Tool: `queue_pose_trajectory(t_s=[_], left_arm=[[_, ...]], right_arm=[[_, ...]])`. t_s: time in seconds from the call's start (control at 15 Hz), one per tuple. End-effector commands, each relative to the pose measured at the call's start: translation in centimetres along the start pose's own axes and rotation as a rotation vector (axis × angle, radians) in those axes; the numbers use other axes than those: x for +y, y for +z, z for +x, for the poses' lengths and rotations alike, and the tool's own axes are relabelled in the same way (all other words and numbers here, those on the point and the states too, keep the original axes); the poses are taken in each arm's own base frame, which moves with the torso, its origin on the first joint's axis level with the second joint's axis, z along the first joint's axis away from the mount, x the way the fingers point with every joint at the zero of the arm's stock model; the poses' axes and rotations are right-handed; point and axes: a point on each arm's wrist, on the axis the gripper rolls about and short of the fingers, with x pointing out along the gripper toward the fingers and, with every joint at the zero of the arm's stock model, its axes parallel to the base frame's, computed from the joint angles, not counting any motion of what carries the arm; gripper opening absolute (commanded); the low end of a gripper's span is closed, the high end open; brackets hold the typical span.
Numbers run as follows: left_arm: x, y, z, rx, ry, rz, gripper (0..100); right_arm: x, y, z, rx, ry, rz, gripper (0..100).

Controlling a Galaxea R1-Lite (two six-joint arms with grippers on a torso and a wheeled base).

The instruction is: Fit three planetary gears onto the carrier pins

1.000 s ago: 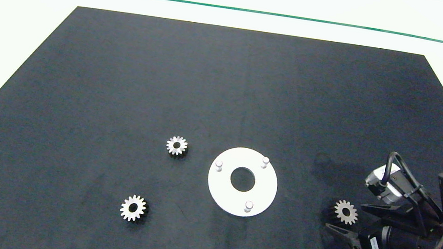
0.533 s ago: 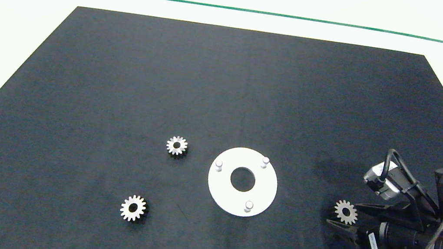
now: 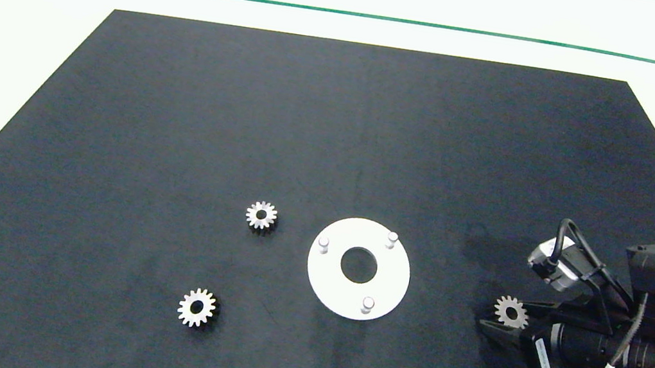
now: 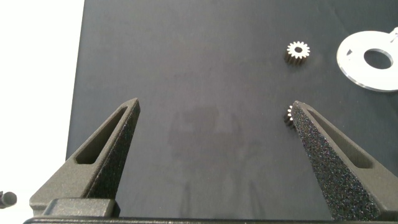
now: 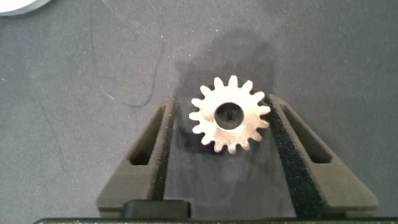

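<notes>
Narrowed around the gear since a second ago: right tool (image 3: pixel 508 320) fingers much closer together, arm shifted slightly left, gear itself not displaced. Sits low at the right of the black mat (image 3: pixel 333 146), well right of the white disc (image 3: pixel 329 278). Straddles the third planetary gear (image 3: pixel 510 312); in the right wrist view, same gear (image 5: pixel 230 115) lies flat between the fingers, one finger (image 5: pixel 292 155) touching the teeth, small gap visible at the other finger (image 5: pixel 146 155). Not fully clamped; gear flat on the mat, not lifted.

Remaining two planetary gears loose on the mat, left of the disc: one (image 3: pixel 261 215) near the disc's upper left, other (image 3: pixel 197 307) further down and left, well apart from each other. Carrier pins all bare: upper-left pin (image 3: pixel 324 244), upper-right pin (image 3: pixel 392 239), lower pin (image 3: pixel 368 305), standing in a triangle around the centre hole.

Left tool (image 4: pixel 214 134) out of the head view, wide open, nothing held, hovering over the mat's left part. Visible from the left wrist camera: one gear (image 4: pixel 298 50) beside the disc (image 4: pixel 354 65), another gear (image 4: pixel 290 114) partly hidden behind one finger (image 4: pixel 329 162). White worktop (image 3: pixel 6 32) around the mat.
</notes>
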Motion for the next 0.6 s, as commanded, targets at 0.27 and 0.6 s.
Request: queue_pose_trajectory(t_s=[0.27,0.6], left_arm=[[0.01,0.05,0.13,0.006,-0.001,0.001,100],[0.08,0.44,0.02,-0.006,0.001,-0.001,100]], right_arm=[[-0.42,-0.05,0.72,0.002,0.003,0.008,45],[-0.4,-0.15,0.77,0.007,0.003,0.009,34]])
